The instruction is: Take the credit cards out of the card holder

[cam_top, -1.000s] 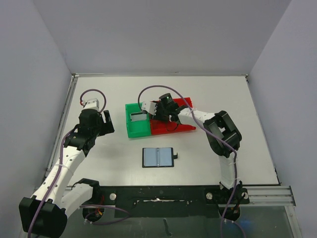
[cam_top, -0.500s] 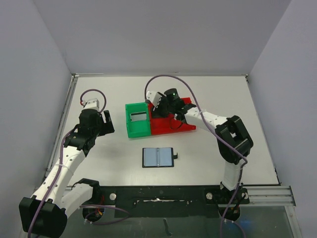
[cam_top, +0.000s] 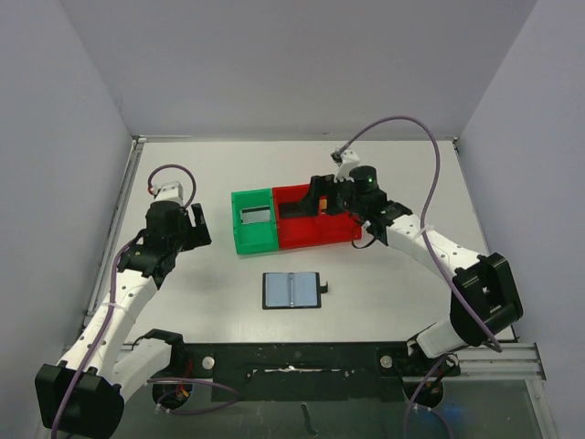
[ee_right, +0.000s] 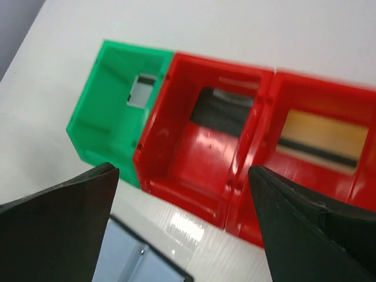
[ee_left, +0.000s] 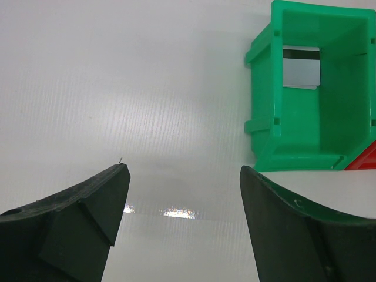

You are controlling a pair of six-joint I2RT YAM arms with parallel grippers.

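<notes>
Seen from above, the card holder (cam_top: 292, 290) lies opened flat on the white table (cam_top: 228, 165) near my bases. Its long axis runs left to right, and its strap tab (cam_top: 325, 289) points right. Pale walls (cam_top: 292, 64) enclose three sides. My left gripper (cam_top: 197, 226) hangs left of the green bin (cam_top: 256, 243), and my right gripper (cam_top: 320, 195) hangs over the red bins (cam_top: 315, 236). In the left wrist view, my left gripper (ee_left: 182, 217) gapes wide and empty, and the silvery-grey card (ee_left: 301, 69) lies flat in the green bin (ee_left: 264, 106). In the right wrist view, my right gripper (ee_right: 182, 223) is spread wide, holding nothing. The black card (ee_right: 223, 111) and gold card (ee_right: 326, 135) each lie in one of the red bins (ee_right: 176, 176), and a corner of the card holder (ee_right: 132, 258) shows below.
</notes>
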